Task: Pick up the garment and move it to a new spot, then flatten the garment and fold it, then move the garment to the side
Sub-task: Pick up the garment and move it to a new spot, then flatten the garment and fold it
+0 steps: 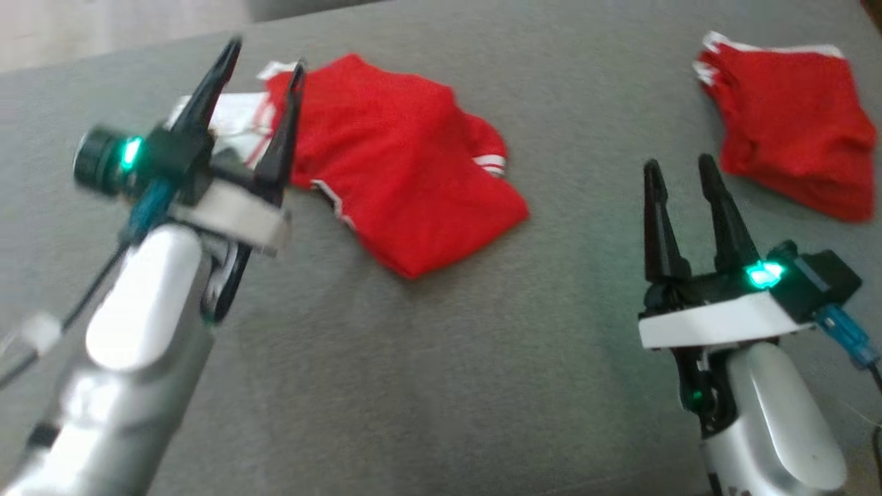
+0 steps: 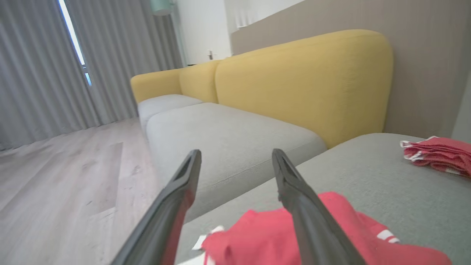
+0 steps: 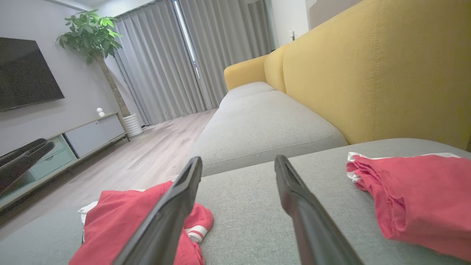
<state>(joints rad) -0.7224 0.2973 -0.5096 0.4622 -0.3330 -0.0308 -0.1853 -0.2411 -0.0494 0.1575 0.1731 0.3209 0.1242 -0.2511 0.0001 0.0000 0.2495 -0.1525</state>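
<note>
While the red garment [image 1: 406, 172] lies on the couch [image 1: 482, 379], left end effector [image 1: 265, 62] open, empty, at its 9 o'clock, right end effector [image 1: 679, 165] open, empty, at 3 o'clock.

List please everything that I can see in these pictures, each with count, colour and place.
left garment: one, red with white trim, lying on the seat beside the left gripper
right garment: one, red with white trim, folded, far right of the seat
seat: one, grey fabric, under both garments
sofa back: one, yellow, behind the grey cushions
curtains: grey, along the window
floor: pale wood, beside the sofa
plant: one, green, next to the curtains
television: one, black, on the wall
cabinet: one, pale, below the television
left gripper: open, at the left garment's edge
right gripper: open, between the two garments, holding nothing
</note>
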